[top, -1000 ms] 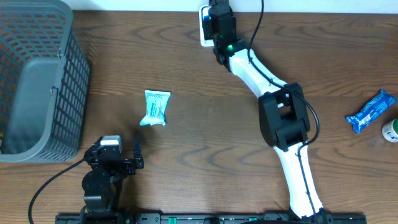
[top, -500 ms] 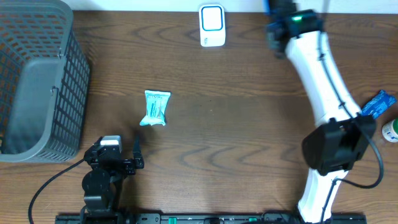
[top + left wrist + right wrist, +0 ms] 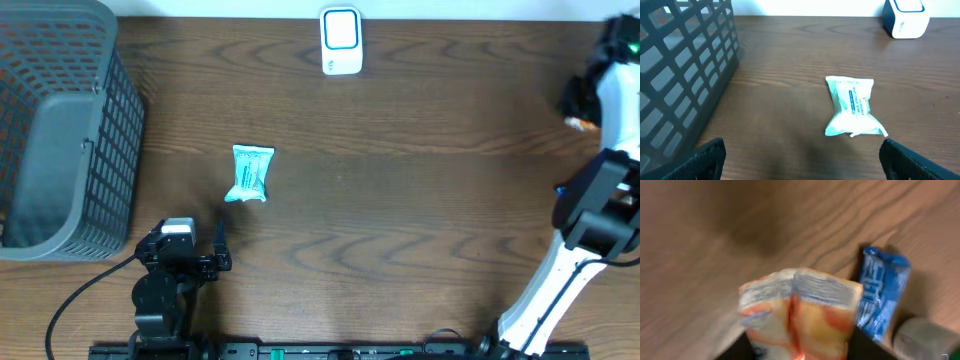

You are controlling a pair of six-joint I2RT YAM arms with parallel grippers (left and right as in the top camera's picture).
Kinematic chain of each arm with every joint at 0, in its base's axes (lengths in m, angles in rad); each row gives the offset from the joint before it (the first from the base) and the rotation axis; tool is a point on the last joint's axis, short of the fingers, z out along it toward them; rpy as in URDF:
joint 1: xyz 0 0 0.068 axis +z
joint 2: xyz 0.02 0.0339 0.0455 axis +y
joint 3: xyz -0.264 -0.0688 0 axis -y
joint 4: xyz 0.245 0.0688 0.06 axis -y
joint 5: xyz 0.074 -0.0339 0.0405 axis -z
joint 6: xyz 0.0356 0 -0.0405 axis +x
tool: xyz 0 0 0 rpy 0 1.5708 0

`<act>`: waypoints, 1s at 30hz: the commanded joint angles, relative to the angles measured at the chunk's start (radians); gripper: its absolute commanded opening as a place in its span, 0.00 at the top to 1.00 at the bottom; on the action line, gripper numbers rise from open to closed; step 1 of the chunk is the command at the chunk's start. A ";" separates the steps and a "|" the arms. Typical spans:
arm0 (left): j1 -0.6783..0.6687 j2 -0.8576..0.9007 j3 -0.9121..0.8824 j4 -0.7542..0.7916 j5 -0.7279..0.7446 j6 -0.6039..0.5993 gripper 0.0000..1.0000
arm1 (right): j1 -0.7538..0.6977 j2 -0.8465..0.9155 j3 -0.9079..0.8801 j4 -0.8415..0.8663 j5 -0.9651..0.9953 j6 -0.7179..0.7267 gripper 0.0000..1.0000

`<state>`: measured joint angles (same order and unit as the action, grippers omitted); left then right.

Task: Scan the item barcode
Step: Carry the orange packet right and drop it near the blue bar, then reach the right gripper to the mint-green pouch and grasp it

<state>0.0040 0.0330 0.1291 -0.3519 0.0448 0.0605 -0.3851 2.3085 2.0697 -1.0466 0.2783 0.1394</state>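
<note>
My right gripper [image 3: 799, 347] is shut on an orange and white packet [image 3: 800, 305], which fills the space between the two dark fingers. In the overhead view that gripper [image 3: 578, 105] hangs at the table's far right edge, far from the white scanner [image 3: 340, 40] at the back centre. A teal packet [image 3: 250, 173] lies left of centre on the table. My left gripper [image 3: 802, 165] stands open and empty just in front of the teal packet [image 3: 852, 105], at the table's front left.
A grey mesh basket [image 3: 60, 130] fills the left side. Below the held packet lie a blue packet [image 3: 882, 297] and a grey round container [image 3: 922, 340]. The scanner [image 3: 905, 17] also shows at the back in the left wrist view.
The right arm has swung from the scanner at the back centre across to the far right edge. The left arm and the teal packet have not moved.
</note>
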 commanded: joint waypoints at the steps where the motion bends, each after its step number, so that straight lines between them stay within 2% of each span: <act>1: 0.003 -0.002 -0.021 -0.005 -0.015 0.014 0.02 | -0.025 0.023 -0.004 0.000 -0.075 0.046 0.41; 3: 0.003 -0.002 -0.021 -0.005 -0.015 0.014 0.02 | -0.037 0.008 0.003 -0.005 -0.066 0.021 0.34; 4: 0.003 -0.002 -0.021 -0.005 -0.015 0.014 0.02 | -0.040 -0.007 0.011 -0.010 -0.066 0.000 0.16; 5: 0.003 -0.002 -0.021 -0.005 -0.015 0.014 0.02 | -0.042 -0.016 0.017 -0.012 -0.066 -0.006 0.05; 6: 0.003 -0.002 -0.021 -0.005 -0.015 0.014 0.02 | -0.042 -0.043 0.034 -0.022 -0.063 -0.006 0.01; 9: 0.003 -0.002 -0.021 -0.005 -0.015 0.014 0.02 | -0.030 -0.118 0.083 -0.053 -0.090 0.005 0.01; 11: 0.003 -0.002 -0.021 -0.005 -0.015 0.014 0.02 | -0.007 -0.190 0.111 -0.091 -0.194 0.070 0.01; 12: 0.003 -0.002 -0.021 -0.005 -0.016 0.014 0.02 | 0.017 -0.249 0.115 -0.124 -0.351 0.110 0.01; 16: 0.003 -0.002 -0.021 -0.005 -0.015 0.014 0.02 | 0.104 -0.338 0.114 -0.203 -0.806 0.110 0.01; 17: 0.003 -0.002 -0.021 -0.005 -0.016 0.014 0.02 | 0.170 -0.346 0.114 -0.230 -0.959 0.109 0.01; 19: 0.003 -0.002 -0.021 -0.005 -0.015 0.014 0.02 | 0.256 -0.341 0.110 -0.250 -1.055 0.090 0.02; 20: 0.003 -0.002 -0.021 -0.005 -0.015 0.014 0.02 | 0.302 -0.337 0.103 -0.258 -1.069 0.095 0.10; 21: 0.003 -0.002 -0.021 -0.005 -0.016 0.014 0.02 | 0.353 -0.332 0.093 -0.267 -1.065 0.130 0.11; 24: 0.003 -0.002 -0.021 -0.005 -0.015 0.014 0.02 | 0.511 -0.315 0.058 -0.284 -0.972 0.284 0.08; 28: 0.003 -0.002 -0.021 -0.005 -0.015 0.014 0.02 | 0.762 -0.269 0.020 -0.247 -0.622 0.530 0.20; 30: 0.003 -0.002 -0.021 -0.005 -0.016 0.014 0.02 | 0.869 -0.232 0.018 -0.221 -0.478 0.594 0.20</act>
<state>0.0040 0.0330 0.1291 -0.3515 0.0448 0.0605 0.3428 2.0407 2.0979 -1.2839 -0.4675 0.5278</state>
